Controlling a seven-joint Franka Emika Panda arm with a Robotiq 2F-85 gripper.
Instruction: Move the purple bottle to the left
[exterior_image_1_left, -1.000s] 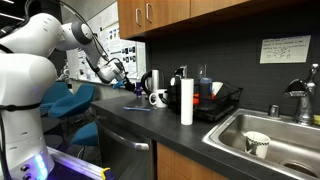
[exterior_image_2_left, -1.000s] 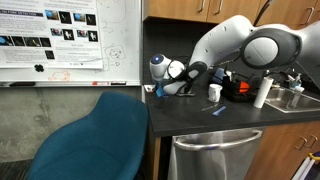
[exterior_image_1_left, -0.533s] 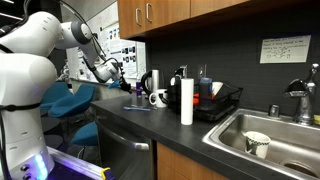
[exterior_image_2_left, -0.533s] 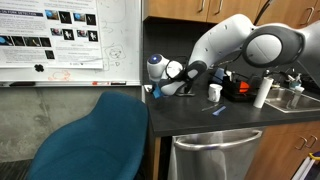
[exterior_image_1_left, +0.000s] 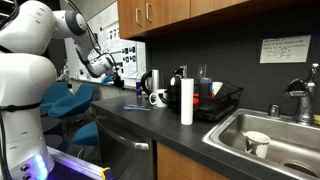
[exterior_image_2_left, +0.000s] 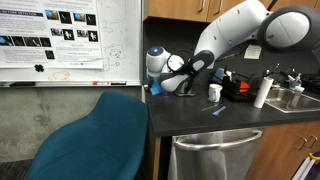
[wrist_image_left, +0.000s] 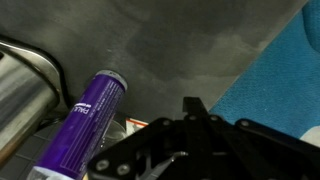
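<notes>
Purple bottle at the far end of the tabletop, jaws shut beside it

From where I stand the shift looks largely made. In the wrist view the purple bottle (wrist_image_left: 88, 125) shows as a slim purple tube with a pale label. It runs at a slant just beside the jaws, over grey tabletop (exterior_image_1_left: 150, 122), with the teal chair (exterior_image_2_left: 95, 135) close at the edge. That puts it at the chair end, well apart from the paper-towel roll (exterior_image_1_left: 186, 100), which stands nearer the sink. I can pick the bottle out in one exterior view, just beyond the jaws, and it stands upright on the tabletop.

The jaws are clenched tight, tips together, with nothing visible between them. The bottle sits to one side of them, and whether they touch it is hidden.

My guess at what is left: see the bottle settled in its new spot, then draw the arm (exterior_image_1_left: 62, 28) away without knocking it.

In both exterior views the arm reaches out long from its base. The elbow is high and the forearm slopes down, so the wrist hangs low over the tabletop's end, close to the chair and the whiteboard wall
</notes>
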